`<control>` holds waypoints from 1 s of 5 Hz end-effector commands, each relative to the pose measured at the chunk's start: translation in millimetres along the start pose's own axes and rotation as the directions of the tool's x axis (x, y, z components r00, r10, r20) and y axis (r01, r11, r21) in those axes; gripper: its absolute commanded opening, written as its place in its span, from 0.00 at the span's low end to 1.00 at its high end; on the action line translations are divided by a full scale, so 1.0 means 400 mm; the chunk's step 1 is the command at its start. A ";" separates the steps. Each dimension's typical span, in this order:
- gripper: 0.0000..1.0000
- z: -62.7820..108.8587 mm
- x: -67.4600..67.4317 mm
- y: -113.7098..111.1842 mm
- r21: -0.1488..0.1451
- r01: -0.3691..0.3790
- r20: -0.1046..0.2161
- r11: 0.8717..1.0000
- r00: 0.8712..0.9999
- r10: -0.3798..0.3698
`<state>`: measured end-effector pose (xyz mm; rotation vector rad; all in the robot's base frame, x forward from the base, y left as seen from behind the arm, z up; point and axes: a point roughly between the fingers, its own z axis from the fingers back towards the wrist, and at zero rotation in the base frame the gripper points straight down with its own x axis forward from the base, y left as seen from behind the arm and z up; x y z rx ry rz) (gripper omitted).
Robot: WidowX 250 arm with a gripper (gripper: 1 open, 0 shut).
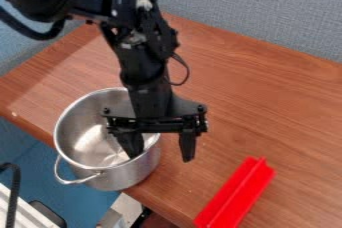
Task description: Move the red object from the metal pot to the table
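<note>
The black gripper (158,139) hangs spread wide, grasping nothing, one finger inside the steel pot (100,142) (rim straddled). The red bar (237,195) lies on the wooden table (267,102), at the pot's four o'clock.

Soft even light, glare on the metal pot (104,142), low-resolution, slightly blurred

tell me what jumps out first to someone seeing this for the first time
The black robot arm dominates the middle, its open gripper pointing down with one finger inside the metal pot and the other outside its rim. The shiny pot sits at the table's near-left edge. The bright red object lies on the wood at the lower right, apart from both the pot and the gripper.
</note>
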<state>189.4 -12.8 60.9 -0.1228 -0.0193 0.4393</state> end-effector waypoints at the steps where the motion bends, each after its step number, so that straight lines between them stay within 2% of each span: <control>1: 1.00 0.009 0.001 -0.014 -0.003 0.011 0.014 1.000 1.000 -0.011; 2: 1.00 -0.013 0.019 -0.008 0.010 0.083 0.003 0.996 0.997 -0.083; 3: 0.00 -0.053 0.046 -0.002 0.041 0.139 0.016 0.989 0.990 -0.139; 4: 1.00 -0.060 0.070 -0.006 0.058 0.077 0.030 0.995 0.996 -0.079; 5: 0.00 -0.060 0.079 -0.007 0.068 0.022 0.030 0.997 0.999 -0.025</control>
